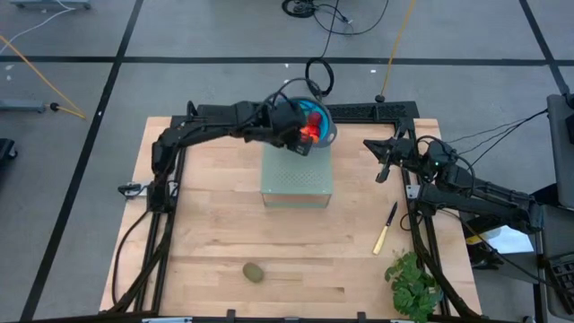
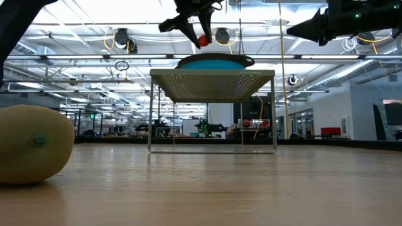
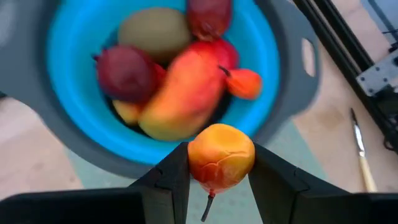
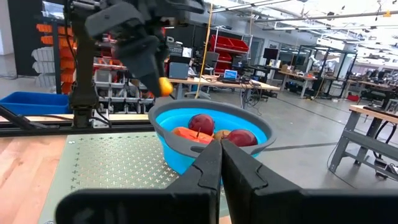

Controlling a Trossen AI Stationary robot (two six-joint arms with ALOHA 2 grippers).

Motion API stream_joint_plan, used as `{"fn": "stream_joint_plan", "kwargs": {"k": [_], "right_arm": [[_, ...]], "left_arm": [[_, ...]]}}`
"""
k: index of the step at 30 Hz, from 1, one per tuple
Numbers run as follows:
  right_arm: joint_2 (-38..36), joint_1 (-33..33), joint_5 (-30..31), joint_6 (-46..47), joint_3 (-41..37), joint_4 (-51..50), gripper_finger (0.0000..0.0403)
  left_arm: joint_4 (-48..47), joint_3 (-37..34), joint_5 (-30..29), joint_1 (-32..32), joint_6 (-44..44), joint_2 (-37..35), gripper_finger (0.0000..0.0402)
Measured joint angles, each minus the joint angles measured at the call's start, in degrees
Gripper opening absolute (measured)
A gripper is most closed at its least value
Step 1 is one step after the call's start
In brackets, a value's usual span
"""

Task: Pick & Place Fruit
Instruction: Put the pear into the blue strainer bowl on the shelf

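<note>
A blue bowl with a grey rim [image 3: 297, 74] stands on a perforated metal stand [image 1: 296, 175] at the table's far middle. In it lie two dark red round fruits [image 3: 127, 70], a brownish-green oval [image 3: 155, 31], a larger orange-red oblong [image 3: 183, 93] and a tiny orange-red piece [image 3: 245, 83]. My left gripper [image 3: 221, 157] hangs over the bowl's rim, shut on a small orange-yellow fruit [image 3: 221, 146]. Another brownish-green oval fruit [image 1: 254, 272] lies on the table near the front edge. My right gripper [image 4: 221, 152] waits shut at the table's right, raised, pointing toward the bowl. My left gripper pinches the small orange-yellow fruit by its two opposite sides [image 3: 194, 158] between its two fingers [image 3: 173, 174]. The fingers slant down from the table's left. The fruit [image 2: 203, 41] is lifted clear above the bowl, its thin stem [image 3: 208, 205] pointing back toward the wrist.
A yellow-handled knife [image 1: 386, 229] lies on the table right of the stand. A leafy green bunch [image 1: 413, 285] sits at the front right corner. Bare wooden tabletop [image 1: 224, 224] stretches in front of the stand.
</note>
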Motion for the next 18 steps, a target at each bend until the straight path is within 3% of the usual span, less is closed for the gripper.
{"fn": "stream_joint_plan", "kwargs": {"k": [10,18], "right_arm": [[0.0,0.0,-0.01,0.04,0.0,-0.1,0.0004],[0.0,0.0,-0.01,0.04,0.0,-0.1,0.0004]], "left_arm": [[6.93,0.0,2.67,5.44,11.3,0.0,0.0136],[9.9,0.0,3.83,7.61,14.55,0.0,0.0136]]}}
